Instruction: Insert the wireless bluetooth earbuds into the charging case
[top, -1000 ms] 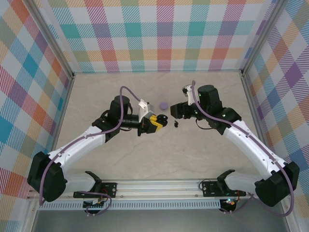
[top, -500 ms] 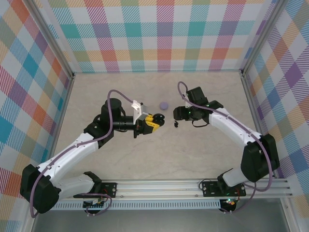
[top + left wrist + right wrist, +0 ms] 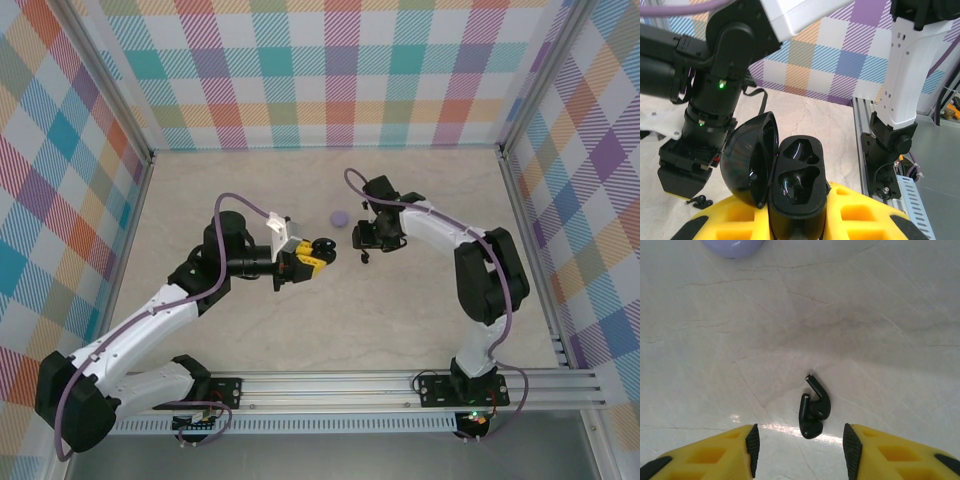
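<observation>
Our left gripper is clamped on the glossy black plastic charging case, its yellow fingers pressing the rounded base from both sides. The case is held clear of the desk with its domed lid swung open to the left. In the left wrist view we see two smooth, kidney-shaped wells moulded into the base, both bare and catching soft highlights. Our right gripper points down at the pale, marble-veined desk with its jaws spread apart and nothing between the black-padded yellow fingertips. Just ahead of that gap lie the small black earbuds, what looks like a pair resting against each other on the desk. Each has a rounded, shiny head and a short thin stem angled up and to the left. They are tiny bean-like shapes, dark against the light stone-look surface. From above we see them just below the right gripper and near the held case, to its right. Farther off on the desk sits a round matte lavender puck, apart from the earbuds and cut off by the top edge of the right wrist view.
</observation>
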Controlling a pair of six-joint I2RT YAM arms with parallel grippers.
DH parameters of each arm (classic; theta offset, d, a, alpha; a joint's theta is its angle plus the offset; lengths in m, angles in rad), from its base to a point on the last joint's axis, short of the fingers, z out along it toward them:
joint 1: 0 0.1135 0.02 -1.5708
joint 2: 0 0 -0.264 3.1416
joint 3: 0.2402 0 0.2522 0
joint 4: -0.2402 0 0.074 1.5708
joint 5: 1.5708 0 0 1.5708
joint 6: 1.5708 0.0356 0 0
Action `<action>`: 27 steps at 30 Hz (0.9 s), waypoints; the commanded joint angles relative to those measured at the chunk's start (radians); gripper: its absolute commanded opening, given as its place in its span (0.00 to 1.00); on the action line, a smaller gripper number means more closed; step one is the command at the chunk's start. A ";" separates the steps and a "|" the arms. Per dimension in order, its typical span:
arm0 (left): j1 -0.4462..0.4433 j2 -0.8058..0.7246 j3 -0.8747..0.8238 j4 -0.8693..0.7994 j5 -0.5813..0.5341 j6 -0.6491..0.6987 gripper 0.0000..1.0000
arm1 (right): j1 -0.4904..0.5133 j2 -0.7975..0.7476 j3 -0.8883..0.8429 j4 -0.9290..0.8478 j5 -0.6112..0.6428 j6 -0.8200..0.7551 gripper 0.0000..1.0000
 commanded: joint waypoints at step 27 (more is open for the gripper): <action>-0.016 -0.019 -0.021 0.061 -0.013 -0.031 0.05 | -0.023 0.148 0.080 -0.117 0.049 0.006 0.33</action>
